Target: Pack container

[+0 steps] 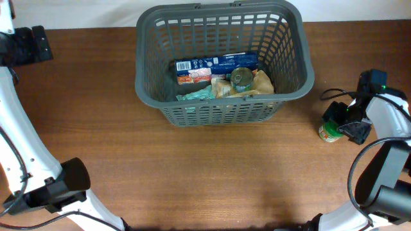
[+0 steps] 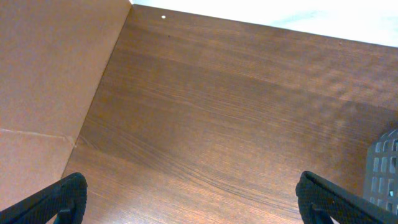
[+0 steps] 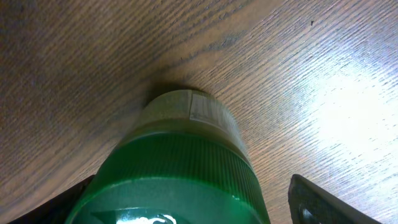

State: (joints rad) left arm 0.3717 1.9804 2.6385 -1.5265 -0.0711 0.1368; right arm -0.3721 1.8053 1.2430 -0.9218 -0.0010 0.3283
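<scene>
The container, a large dark grey slotted basket, stands at the back middle of the table; its corner shows in the left wrist view. It holds a blue and white box, a tin can, a tan bag and a teal packet. A green-lidded jar stands on the table at the right. My right gripper is open with its fingers on either side of the jar's lid, a gap at the right finger. My left gripper is open and empty over bare table at the far left.
A brown cardboard-like wall rises along the left edge of the table. The table's far edge meets a white surface behind. Bare wood lies in front of the basket.
</scene>
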